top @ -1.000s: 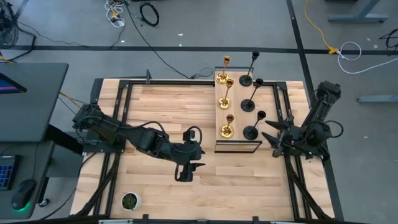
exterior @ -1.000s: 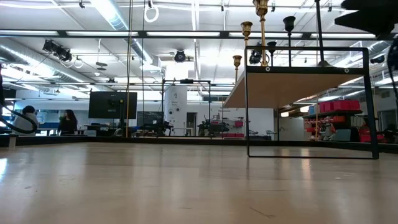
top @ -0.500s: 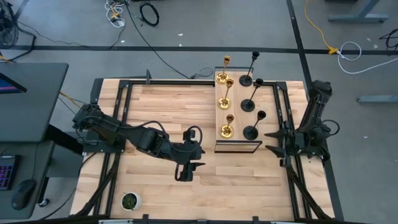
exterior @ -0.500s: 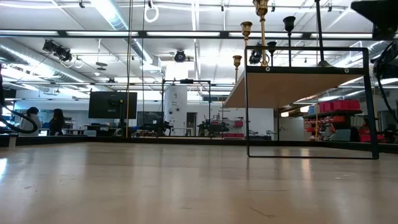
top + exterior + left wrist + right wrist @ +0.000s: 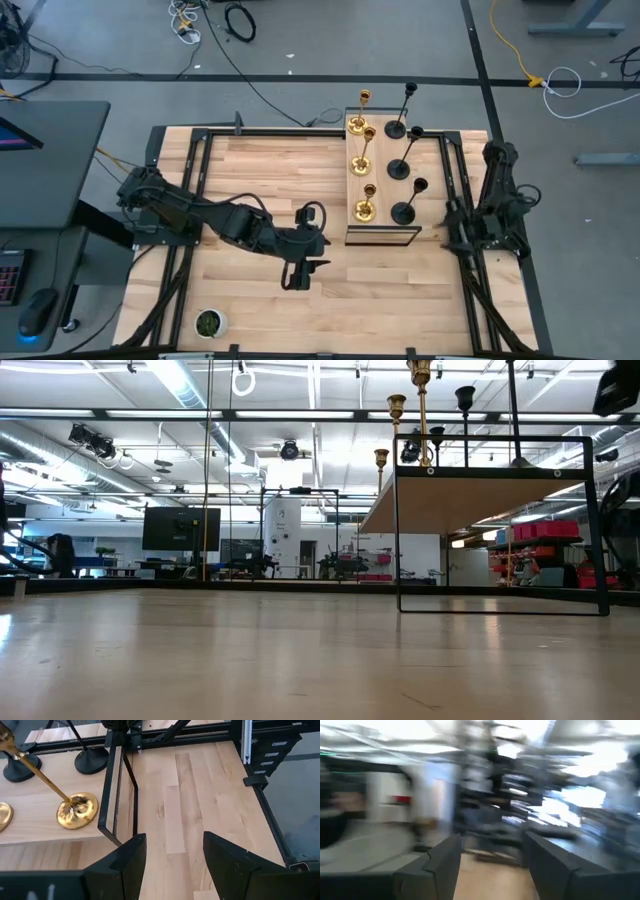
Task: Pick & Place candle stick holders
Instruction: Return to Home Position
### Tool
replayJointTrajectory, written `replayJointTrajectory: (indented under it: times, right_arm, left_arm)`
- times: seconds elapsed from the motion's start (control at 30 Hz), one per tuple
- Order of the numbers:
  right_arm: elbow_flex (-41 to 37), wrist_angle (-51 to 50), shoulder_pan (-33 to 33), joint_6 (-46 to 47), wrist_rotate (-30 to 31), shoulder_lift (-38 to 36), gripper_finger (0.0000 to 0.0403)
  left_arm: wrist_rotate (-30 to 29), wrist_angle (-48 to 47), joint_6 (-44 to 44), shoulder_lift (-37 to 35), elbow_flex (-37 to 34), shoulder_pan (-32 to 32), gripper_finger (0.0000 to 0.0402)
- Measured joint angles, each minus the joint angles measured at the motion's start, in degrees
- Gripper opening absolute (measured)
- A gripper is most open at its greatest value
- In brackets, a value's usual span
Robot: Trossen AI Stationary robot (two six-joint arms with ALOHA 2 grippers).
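Observation:
Three gold candle stick holders (image 5: 362, 165) and three black ones (image 5: 400, 168) stand by their round bases in two rows on a raised wooden shelf (image 5: 380, 228) with a black frame, at the table's far right of middle. They also show in the low view (image 5: 422, 400). My left gripper (image 5: 298, 272) hovers open and empty over the table just left of the shelf's near end. In the left wrist view (image 5: 172, 862) the nearest gold base (image 5: 77, 811) lies off to the left. My right gripper (image 5: 455, 238) is open and empty at the table's right rail, its arm folded back.
A small green plant pot (image 5: 209, 323) stands at the near left corner. Black rails (image 5: 190, 200) run along the table's left and right sides. Bare wood (image 5: 270, 170) lies left of the shelf. People show far off in the room (image 5: 58, 552).
My right gripper has drawn back from the shelf's near right corner toward the table's right edge, and its arm has folded upright. The right wrist view is blurred. My left arm and the candle stick holders have kept still.

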Motion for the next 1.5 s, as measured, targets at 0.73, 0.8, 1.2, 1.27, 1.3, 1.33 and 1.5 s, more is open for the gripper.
replayJointTrajectory:
  times: [0.73, 0.8, 1.2, 1.27, 1.3, 1.33, 1.5]
  right_arm:
    - [-0.04, -13.13, 0.34, 29.09, 12.94, -3.17, 0.0214]
    - [-0.04, -13.19, 0.32, 31.92, 12.89, -3.15, 0.0214]
    - [-0.04, -13.14, 0.32, 31.99, 12.87, -3.15, 0.0214]
    - [-0.04, -13.14, 0.32, 31.99, 12.87, -3.15, 0.0214]
    - [-0.04, -13.14, 0.32, 31.98, 12.87, -3.15, 0.0214]
    - [-0.04, -13.14, 0.32, 31.96, 12.87, -3.15, 0.0214]
    - [-0.04, -13.15, 0.32, 31.86, 12.89, -3.15, 0.0214]
  left_arm:
    - [9.95, 61.33, 4.59, -0.13, -39.31, 11.91, 0.0197]
    - [12.16, 70.53, 3.92, -0.13, -44.86, 12.48, 0.0197]
    - [10.61, 104.1, 0.63, -0.24, -69.47, 12.19, 0.0197]
    - [10.44, 103.88, 1.42, -0.24, -72.14, 12.15, 0.0197]
    - [10.14, 103.78, 0.85, -0.19, -73.3, 12.17, 0.0197]
    - [9.99, 103.8, -0.31, -0.14, -74.22, 12.19, 0.0197]
    - [10.34, 104.02, -1.04, -0.13, -78.33, 11.26, 0.0197]
